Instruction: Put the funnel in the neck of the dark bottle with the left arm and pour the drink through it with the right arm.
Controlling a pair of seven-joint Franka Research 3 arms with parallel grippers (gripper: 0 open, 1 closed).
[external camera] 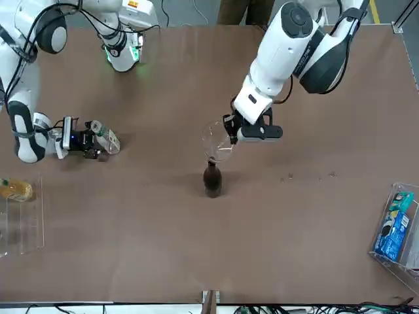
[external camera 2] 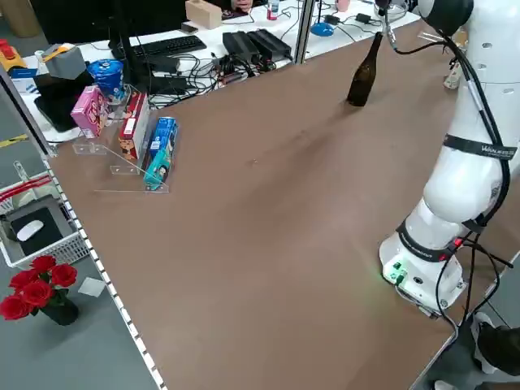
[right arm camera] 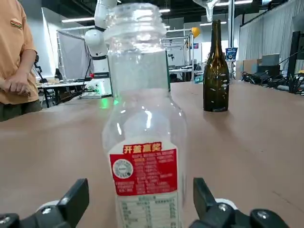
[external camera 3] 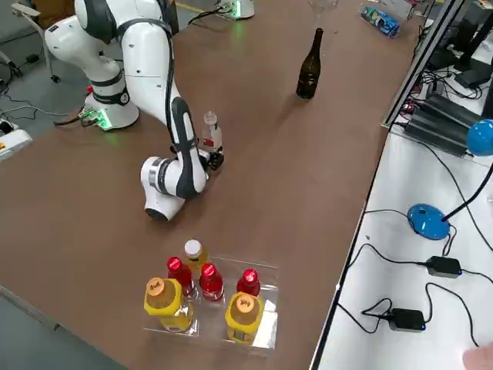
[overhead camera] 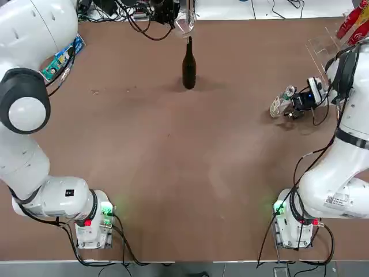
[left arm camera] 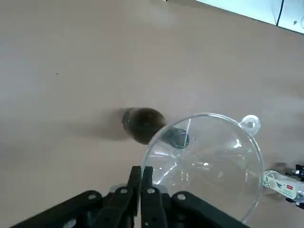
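The right tool (right arm camera: 141,190) stands open, jaws either side of the upright drink (right arm camera: 147,128), gaps showing; closing squarely across its long axis looks like the need. The left tool (left arm camera: 141,175) grips the funnel (left arm camera: 213,161) by the rim at the dark bottle's (overhead camera: 189,66) mouth; seating unclear. Nothing blocks the worktop (overhead camera: 173,173) between.

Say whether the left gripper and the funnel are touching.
Touching: the left wrist view shows the left gripper shut on the rim of the funnel.
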